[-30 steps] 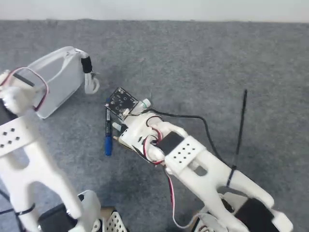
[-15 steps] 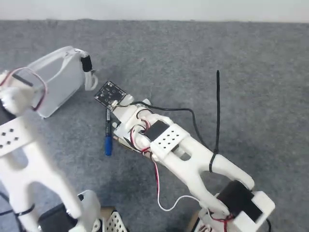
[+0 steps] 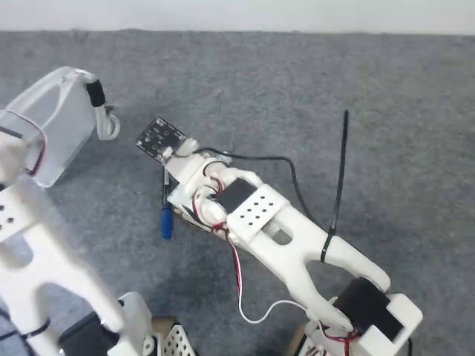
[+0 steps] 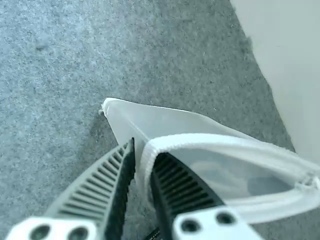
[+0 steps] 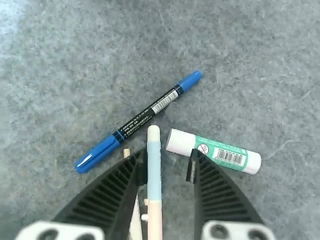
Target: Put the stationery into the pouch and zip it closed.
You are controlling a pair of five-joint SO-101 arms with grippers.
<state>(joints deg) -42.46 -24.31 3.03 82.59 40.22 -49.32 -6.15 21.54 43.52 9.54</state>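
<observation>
Grey felt-like cloth covers the desk (image 3: 371, 81), and the work appears to be at the first step, because no stationery can be seen inside the pouch (image 3: 56, 122). The left gripper (image 4: 142, 170) is clenched on the white rim of the translucent pouch and holds it at the far left side of the desk, well apart from the stationery. The right gripper (image 5: 166, 154) hangs low over the four items near the middle of the desk. Its jaws are released and stand on both sides of a pale pen (image 5: 153, 150), which lies close to one jaw with a gap to the other. A blue pen (image 5: 142, 117) lies just beyond the tip of the pale pen, and a glue stick (image 5: 215, 152) is just beside it. I judge that the next move is to close the jaws on the pale pen alone, without pushing the glue stick away, then to lift it and carry it to the pouch. The mouth of the pouch must be held open enough for this.
</observation>
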